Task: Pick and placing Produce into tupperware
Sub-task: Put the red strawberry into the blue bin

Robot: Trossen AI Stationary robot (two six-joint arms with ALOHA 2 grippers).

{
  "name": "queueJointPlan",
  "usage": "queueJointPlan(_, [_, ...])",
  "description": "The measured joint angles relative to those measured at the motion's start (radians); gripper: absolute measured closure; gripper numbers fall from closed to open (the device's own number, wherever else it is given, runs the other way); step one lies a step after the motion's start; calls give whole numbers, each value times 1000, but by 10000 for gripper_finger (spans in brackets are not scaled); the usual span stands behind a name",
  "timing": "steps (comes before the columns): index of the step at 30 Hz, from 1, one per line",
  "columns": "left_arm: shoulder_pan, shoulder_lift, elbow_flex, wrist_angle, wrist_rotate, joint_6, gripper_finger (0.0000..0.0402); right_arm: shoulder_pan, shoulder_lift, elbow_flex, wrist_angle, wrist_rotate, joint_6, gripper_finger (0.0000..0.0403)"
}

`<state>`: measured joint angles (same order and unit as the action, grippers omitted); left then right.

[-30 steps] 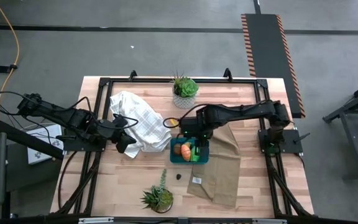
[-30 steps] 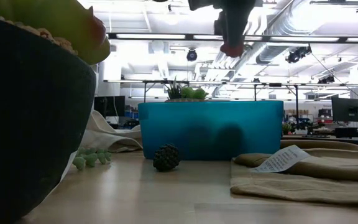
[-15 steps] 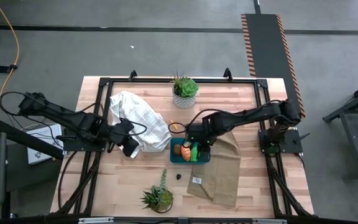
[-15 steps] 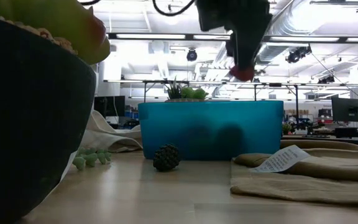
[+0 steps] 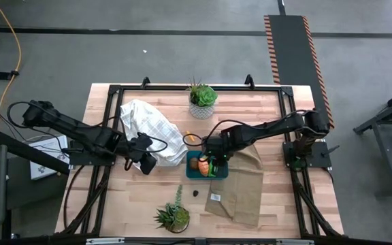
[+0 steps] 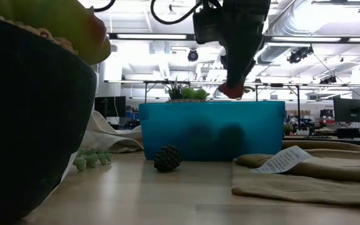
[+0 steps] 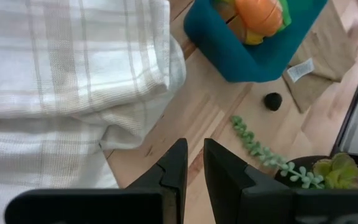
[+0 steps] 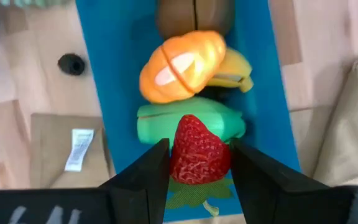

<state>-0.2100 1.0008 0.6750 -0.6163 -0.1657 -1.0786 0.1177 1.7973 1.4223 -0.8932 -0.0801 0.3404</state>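
The teal tupperware stands on the table by the tan cloth. In it lie a brown round piece, an orange piece, a yellow banana and a bright green piece. My right gripper is over the tupperware, shut on a red strawberry. In the low view the strawberry hangs just above the rim. My left gripper, shut and empty, hovers beside the white checked cloth. My right gripper pinches the strawberry's two sides between its two fingers, coming from above and pointing down. The strawberry is lifted clear, its leafy end toward the wrist and its tip down, over the green piece in the tupperware.
A small black piece lies on the wood near the tupperware's near side. Potted plants stand at the far edge and the near edge. The tan cloth carries a white tag.
My right gripper has come almost straight down with the strawberry, from well above the tupperware to just over its rim. My left gripper has shifted a little toward the table's right.
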Motion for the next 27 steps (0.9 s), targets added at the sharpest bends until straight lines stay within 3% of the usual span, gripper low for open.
queueJointPlan(21, [0,6,0,44,-3,8,360,-18,6,1,8,51,-1,263])
queueJointPlan(27, [0,6,0,44,-3,8,360,-26,6,1,8,51,12,244])
